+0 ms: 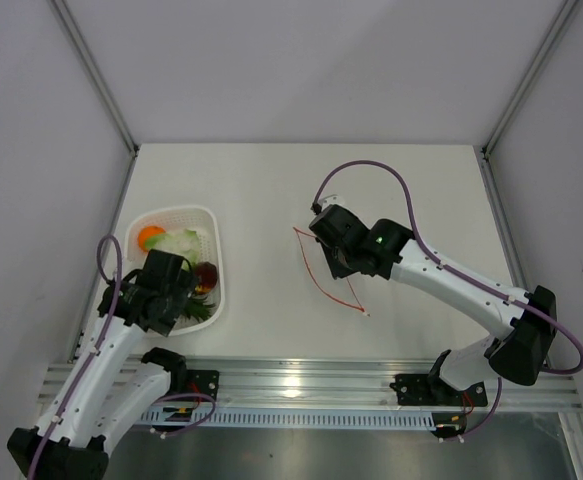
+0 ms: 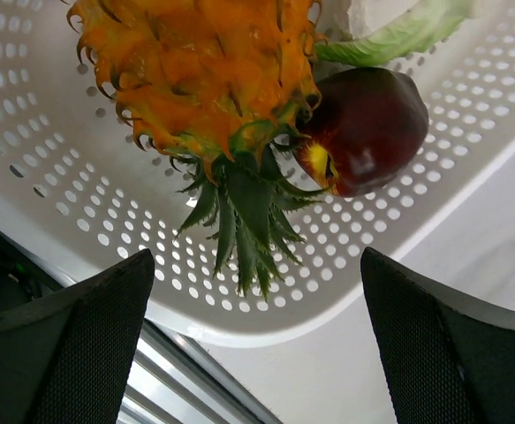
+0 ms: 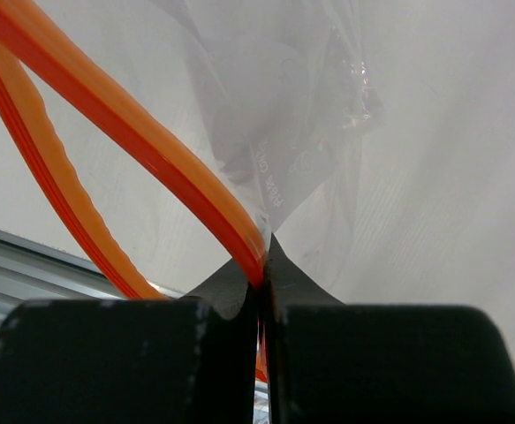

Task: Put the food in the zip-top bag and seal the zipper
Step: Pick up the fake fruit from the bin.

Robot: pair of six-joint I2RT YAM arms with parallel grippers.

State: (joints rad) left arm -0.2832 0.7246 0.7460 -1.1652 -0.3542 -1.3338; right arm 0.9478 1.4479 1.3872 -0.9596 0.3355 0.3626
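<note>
**A:** Top cam vs wrist cams, what's the diff?

**B:** Top cam gives the layout. The white mesh basket [image 1: 217, 228] is on the L side of the table [image 1: 271, 190]. The zip-top bag [image 1: 323, 287] is mid-table, well apart to the R of the basket. It's also the only view w/ the round orange fruit [image 1: 151, 238], at the basket's far end. Both arms' fingers are hidden there, covered by the wrist bodies.

**A:** And the L wrist?

**B:** The left gripper [image 2: 255, 265] is spread wide w/ nothing btwn its fingers and nothing held. It hangs over the basket's near end. The pineapple [image 2: 195, 71] lies in the basket ahead of it. Its green leaf tuft points back toward the gap and touches neither finger. The dark red-purple piece [image 2: 372, 124] sits against the pineapple's R side. The leafy vegetable [image 2: 398, 31] is just behind that, at the frame's top edge.

**A:** R side?

**B:** The right gripper [image 3: 263, 305] is clamped tight on the zipper [image 3: 133, 132]. One orange strip runs straight into the closed tips. The 2nd strip bows away to the L, so the mouth gapes. Clear film crumples up beyond the tips. Can't tell if the bag is lifted off the table.

**A:** Where's the food?

**B:** All 4 pcs are in the basket, under the L arm.
</note>
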